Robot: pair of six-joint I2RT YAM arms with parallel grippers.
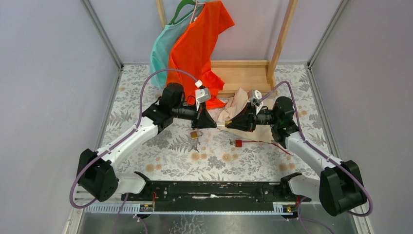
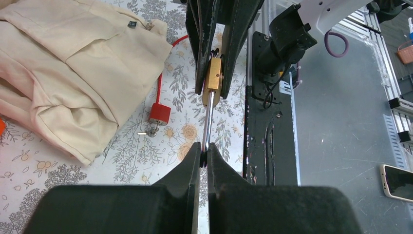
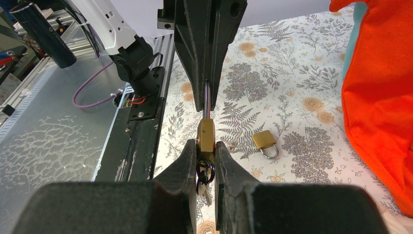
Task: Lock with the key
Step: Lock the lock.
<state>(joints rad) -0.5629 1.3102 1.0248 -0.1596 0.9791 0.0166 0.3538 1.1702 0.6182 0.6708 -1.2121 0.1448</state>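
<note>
– Above the middle of the table (image 1: 160, 161), what hangs between the two arms?

– A brass padlock (image 3: 205, 135), lifted off the flowered cloth and lying level between the fingertips. The right gripper (image 3: 206, 146) is pinched on its brass body from both sides. The left gripper (image 2: 204, 153) has its fingers pressed together on the tip of the steel shackle (image 2: 208, 124).

– And the key?

– A ring of keys (image 3: 204, 173) sits between the right fingers, just at the near end of the body in that wrist view. Whether a key is seated in the keyhole, I cannot tell. I cannot tell either whether the shackle is snapped home or free.

– Anything on the cloth below?

– A second padlock (image 1: 195, 134), small and brass, lies flat a little left of the held one and nearer. To the right and near lies a red padlock (image 1: 238, 143) with a red cable shackle trailing off to the right.

– Farther back?

– A crumpled beige garment (image 2: 63, 63) lies on the table behind the right gripper. An orange shirt (image 1: 199, 44) and a teal shirt (image 1: 163, 51) hang from a wooden rack (image 1: 243, 73) at the far edge, the orange hem reaching the table.
</note>
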